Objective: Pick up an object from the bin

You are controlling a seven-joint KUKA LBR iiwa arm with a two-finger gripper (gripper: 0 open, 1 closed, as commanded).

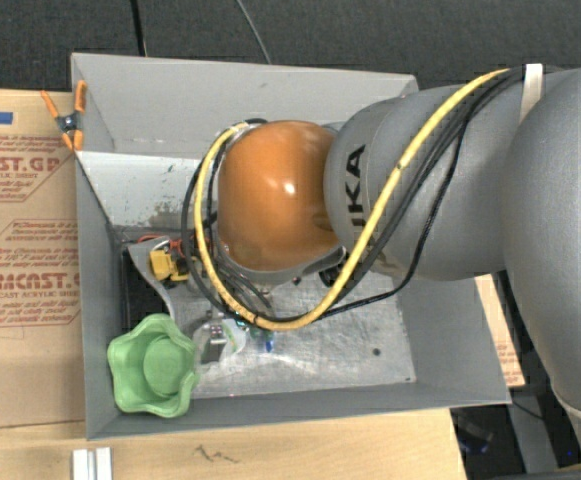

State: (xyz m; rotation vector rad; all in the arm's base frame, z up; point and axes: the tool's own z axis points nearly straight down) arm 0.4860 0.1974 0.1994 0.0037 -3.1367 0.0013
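My gripper (213, 341) reaches down near the bin's front left, low over the floor, and most of it is hidden by the arm. A green, flower-shaped plastic cup (151, 364) lies in the front left corner, just left of the gripper and close to it. A small clear thing with a blue bit (250, 339) lies right beside the gripper on its right. Whether anything is held is hidden.
A yellow and black thing (166, 262) lies at the bin's left, behind the gripper. A flat black thing (133, 290) rests along the left wall. The orange cover and yellow cables on the wrist hide the bin's middle. Bare floor shows at the front right.
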